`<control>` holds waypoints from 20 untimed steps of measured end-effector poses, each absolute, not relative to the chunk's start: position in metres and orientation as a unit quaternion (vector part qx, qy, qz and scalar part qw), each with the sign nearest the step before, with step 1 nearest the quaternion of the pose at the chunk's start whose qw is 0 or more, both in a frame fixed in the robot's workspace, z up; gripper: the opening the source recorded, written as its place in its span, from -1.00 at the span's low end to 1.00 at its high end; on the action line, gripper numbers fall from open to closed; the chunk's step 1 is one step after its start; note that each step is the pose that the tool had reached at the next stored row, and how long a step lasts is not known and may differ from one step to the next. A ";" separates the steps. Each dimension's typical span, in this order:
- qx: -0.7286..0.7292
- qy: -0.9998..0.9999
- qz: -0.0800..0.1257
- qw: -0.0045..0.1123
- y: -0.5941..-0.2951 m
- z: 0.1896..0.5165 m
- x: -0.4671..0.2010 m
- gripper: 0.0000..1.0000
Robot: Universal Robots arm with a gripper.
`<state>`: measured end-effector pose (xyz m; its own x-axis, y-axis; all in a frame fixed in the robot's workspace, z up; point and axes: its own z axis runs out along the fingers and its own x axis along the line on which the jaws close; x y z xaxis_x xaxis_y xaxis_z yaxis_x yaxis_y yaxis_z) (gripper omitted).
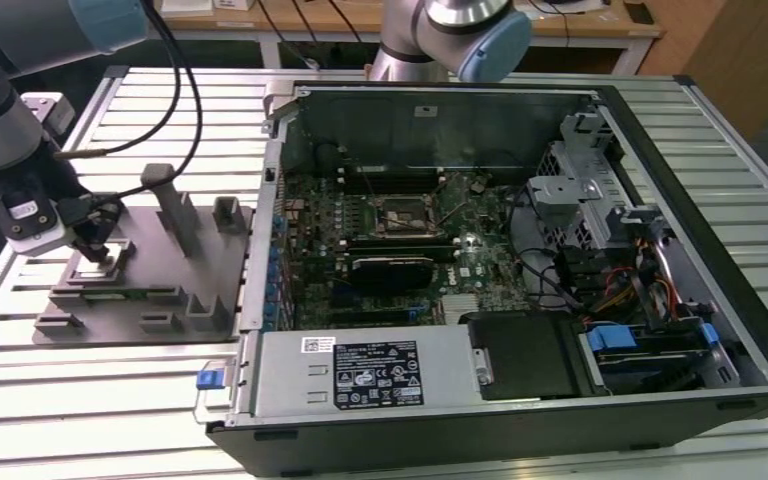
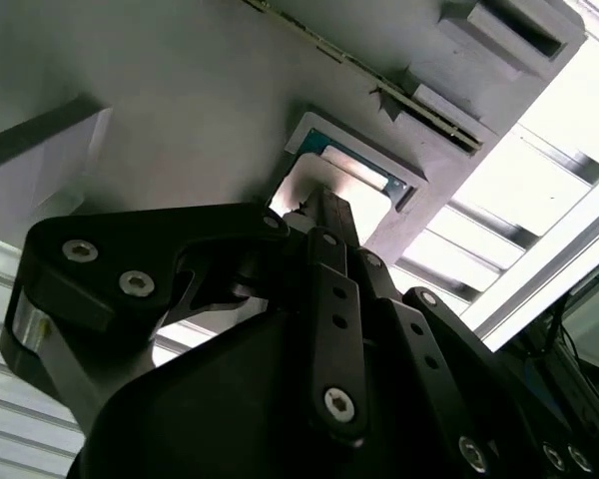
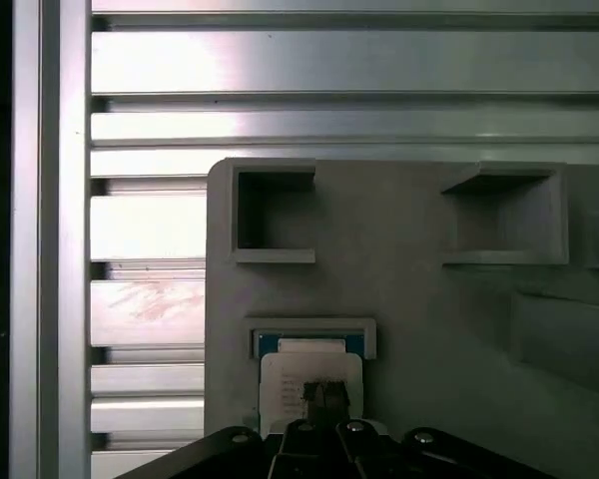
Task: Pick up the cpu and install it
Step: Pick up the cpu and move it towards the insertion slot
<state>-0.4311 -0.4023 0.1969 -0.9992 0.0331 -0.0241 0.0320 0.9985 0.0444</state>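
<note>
The cpu (image 3: 285, 379) lies in a recess of the grey tray (image 3: 409, 299). The tool (image 3: 324, 396), drawn shut and holding nothing, seems to touch its top; pressing off-centre could tilt or jam it in the tray.

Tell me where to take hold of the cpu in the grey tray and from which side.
Take the cpu by its two opposite side edges, near the middle, from straight above. It lies flat and face-up in a framed recess of the grey tray, whose rim leaves gaps at the middle of those edges.
</note>
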 end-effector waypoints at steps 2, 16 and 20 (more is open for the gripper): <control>0.016 1.000 0.022 0.012 -0.402 0.195 -0.432 -0.79; 0.016 1.000 0.022 0.012 -0.401 0.193 -0.435 -0.66; 0.016 1.000 0.022 0.012 -0.401 0.193 -0.435 -0.41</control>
